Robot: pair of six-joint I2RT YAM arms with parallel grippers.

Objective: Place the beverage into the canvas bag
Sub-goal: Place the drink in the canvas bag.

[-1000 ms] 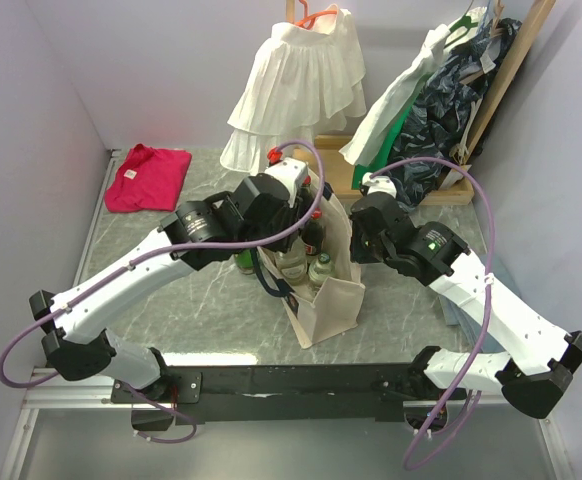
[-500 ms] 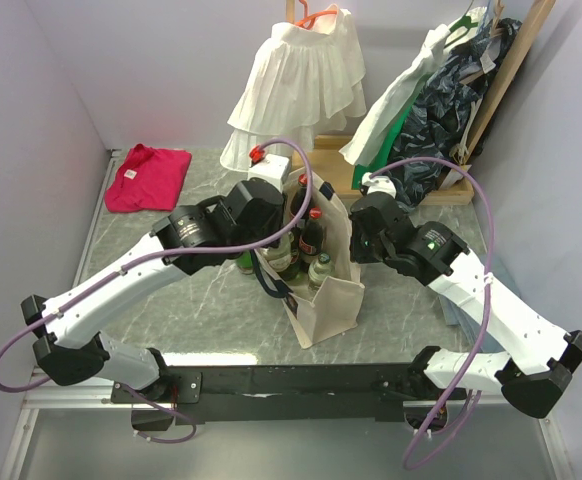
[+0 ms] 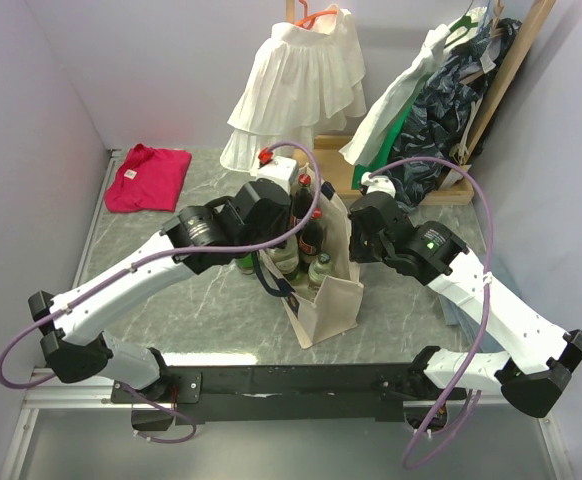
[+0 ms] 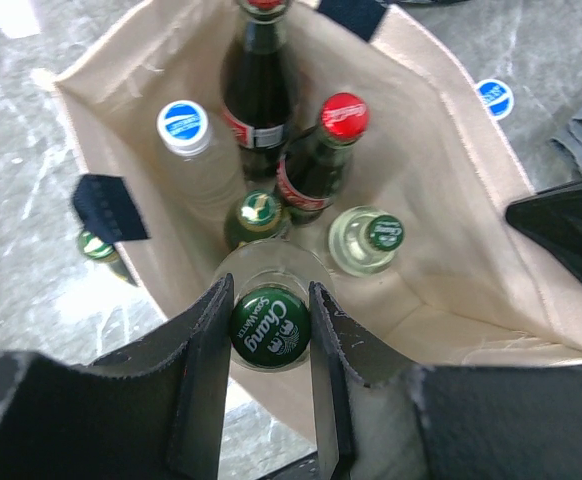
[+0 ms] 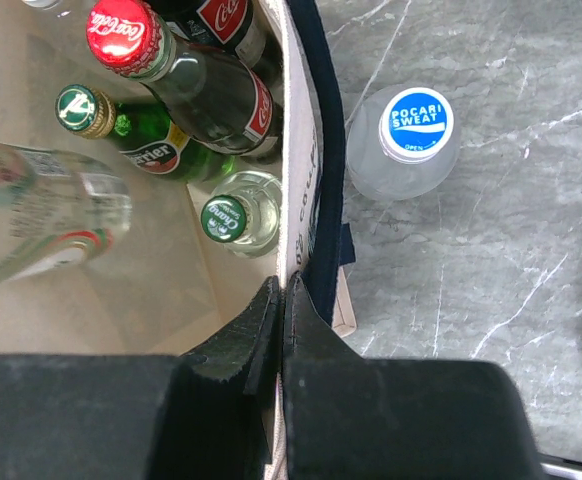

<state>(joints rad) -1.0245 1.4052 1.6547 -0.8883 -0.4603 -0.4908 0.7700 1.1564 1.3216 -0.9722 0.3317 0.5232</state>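
The cream canvas bag with navy straps stands upright between my arms. In the left wrist view my left gripper is shut on the neck of a clear Chang soda bottle with a green cap, held upright inside the bag's mouth near its closest wall. Several bottles stand in the bag: two red-capped cola bottles, a blue-capped water bottle, a green bottle and another Chang bottle. My right gripper is shut on the bag's rim, beside the navy strap.
A blue-capped Pocari Sweat bottle stands on the marble table right of the bag. A green-capped bottle stands outside the bag's left wall. A pink cloth lies far left. Hanging clothes and a wooden rack stand behind.
My left arm shifted slightly left and back again over the bag, still holding the Chang bottle. My right gripper has kept its hold on the rim.
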